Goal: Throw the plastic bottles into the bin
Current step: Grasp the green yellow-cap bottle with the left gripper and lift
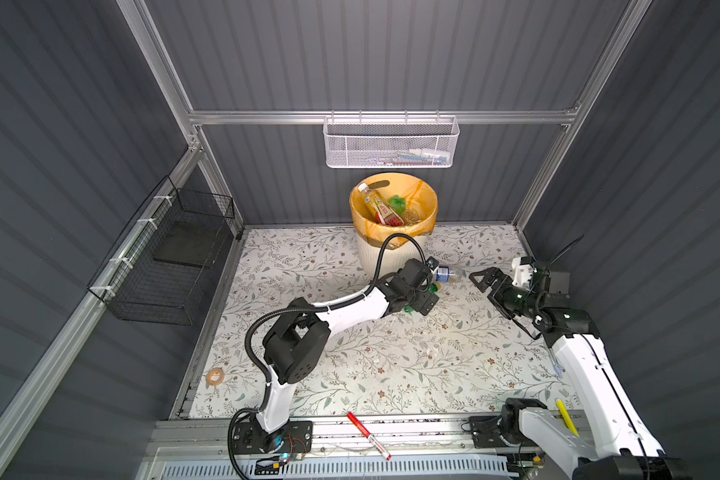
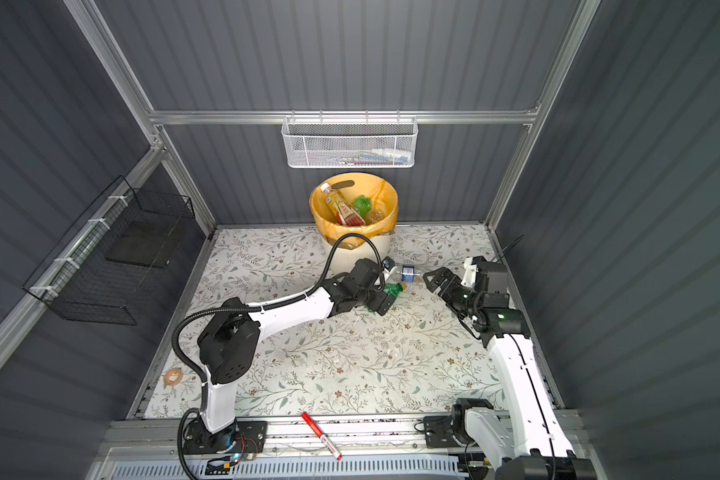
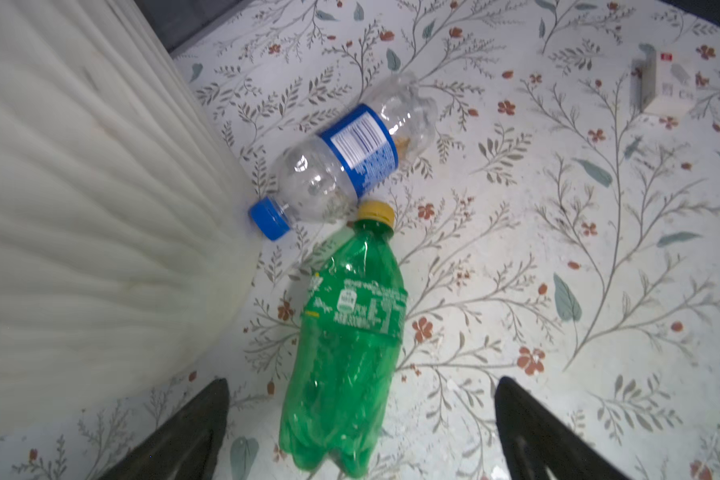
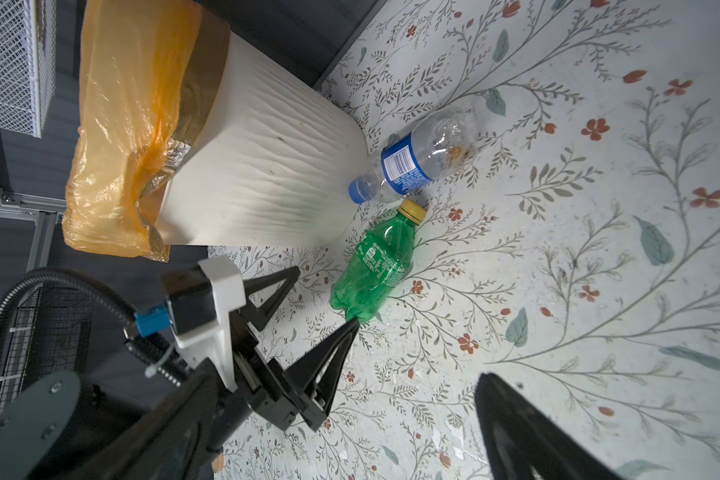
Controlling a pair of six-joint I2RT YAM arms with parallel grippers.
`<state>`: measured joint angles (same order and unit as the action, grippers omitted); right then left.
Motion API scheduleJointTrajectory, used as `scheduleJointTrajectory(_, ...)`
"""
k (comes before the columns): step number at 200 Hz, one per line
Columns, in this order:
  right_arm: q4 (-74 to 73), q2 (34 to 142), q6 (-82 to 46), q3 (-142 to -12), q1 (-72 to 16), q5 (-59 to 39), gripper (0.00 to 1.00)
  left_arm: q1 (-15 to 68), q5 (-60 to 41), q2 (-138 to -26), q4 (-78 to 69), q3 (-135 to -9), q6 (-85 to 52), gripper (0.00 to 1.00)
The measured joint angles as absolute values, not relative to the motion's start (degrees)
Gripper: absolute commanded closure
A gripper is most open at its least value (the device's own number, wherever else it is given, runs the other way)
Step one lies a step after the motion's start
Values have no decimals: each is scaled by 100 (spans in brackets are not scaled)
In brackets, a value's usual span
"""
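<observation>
The left gripper (image 3: 362, 384) hangs over the green bottle (image 3: 350, 332) with its jaws wide apart and nothing in them, one finger on each side of the bottle's bottom end. This bottle lies on its side on the table (image 1: 391, 365), just beside the bin (image 1: 368, 255). Its yellow cap points at the clear bottle (image 3: 350, 153), touching it or nearly so. The clear bottle has a blue label, also lies flat, and rests its blue cap against the foot of the bin. Several other bottles (image 1: 385, 210) are already inside.

The step in hand looks like the pick of the green bottle. To do it well, I would move the jaws forward along the body to about the label, since a grip at the very end would probably let the bottle swing or slip out. The descent should be straight, so neither finger pushes the cap into the clear bottle and rolls it away. The plastic looks thin and dented, so it will likely give under the squeeze. The bin stands much taller than the bottle, so the lift should clear the rim and its orange bag before the jaws let go.

The right gripper (image 1: 476, 282) is wide open and empty, near the far end of the clear bottle; it should hold back until the left arm is out of the way
</observation>
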<state>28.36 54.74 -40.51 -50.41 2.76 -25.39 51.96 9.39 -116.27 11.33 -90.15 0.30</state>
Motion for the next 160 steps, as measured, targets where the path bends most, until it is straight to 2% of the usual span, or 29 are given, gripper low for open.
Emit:
scheduleJointTrajectory(61, 2805, 5367, -4069, -4987, 307, -2563, 1, 5070, 749, -12700, 1632, -9393, 176, 0)
scheduleJointTrajectory(95, 2705, 5374, -4110, -4967, 307, -2576, 1, 5070, 701, -12818, 1787, -9564, 202, 1)
scheduleJointTrajectory(120, 2663, 5400, -4134, -4893, 307, -2591, 1, 5070, 679, -12818, 1804, -9583, 185, 9)
scheduleJointTrajectory(160, 2604, 5430, -4200, -4810, 307, -2641, 1, 5070, 572, -12816, 1671, -9445, 21, 27)
